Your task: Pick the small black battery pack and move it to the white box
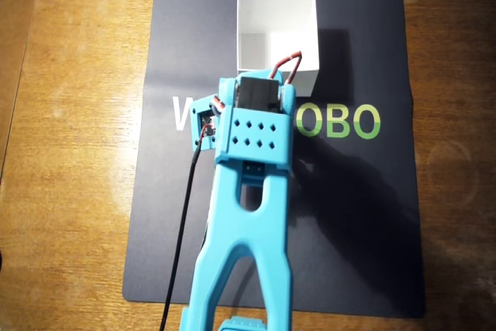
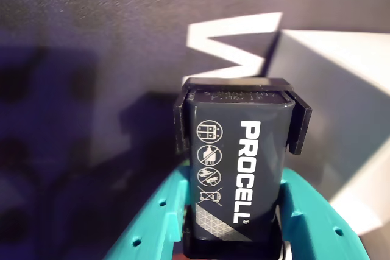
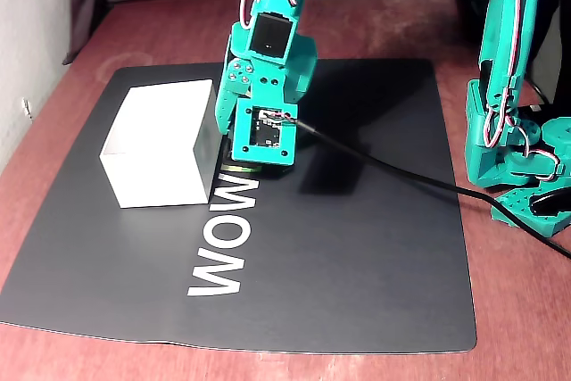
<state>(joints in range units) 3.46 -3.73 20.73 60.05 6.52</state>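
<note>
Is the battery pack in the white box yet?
Not yet. The wrist view shows the battery pack clamped in the gripper over the dark mat, with the white box off to its right.

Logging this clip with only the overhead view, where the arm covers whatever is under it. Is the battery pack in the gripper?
Observer: Yes. In the wrist view the small black battery pack sits between the teal fingers of the gripper, with its PROCELL lettering facing the camera.
Operator: Is it over the box yet?
Observer: No. The fixed view shows the gripper beside the white box, outside its wall and low near the dark mat.
</note>
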